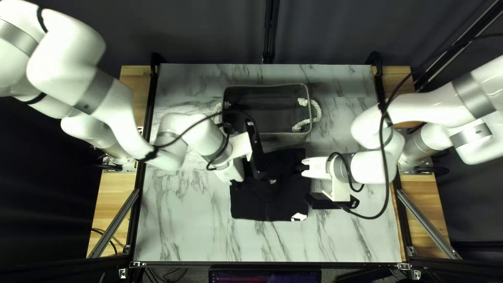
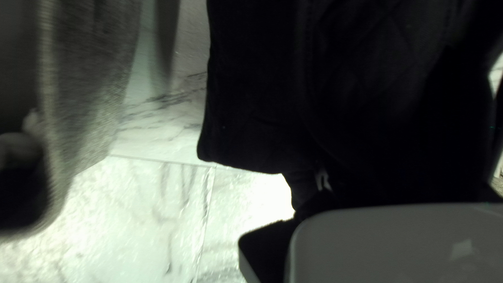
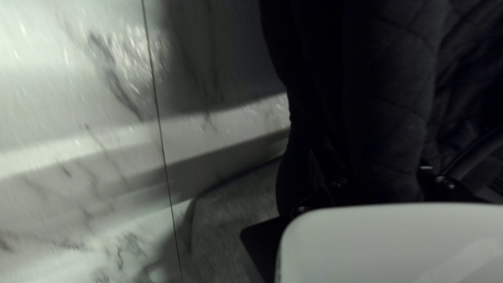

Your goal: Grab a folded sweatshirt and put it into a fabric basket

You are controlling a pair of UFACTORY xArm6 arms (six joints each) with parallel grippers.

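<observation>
Room above the far half of the basket (image 1: 296, 138); the left arm (image 1: 204, 139) obstructs nearer

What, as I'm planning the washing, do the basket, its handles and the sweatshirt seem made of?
The basket looks like matte grey fabric, its weave showing; the handles, dull pale rope, with twisted strands. The sweatshirt seems soft black cloth, matte, with quilted lines; I can't tell which fibre.
</observation>
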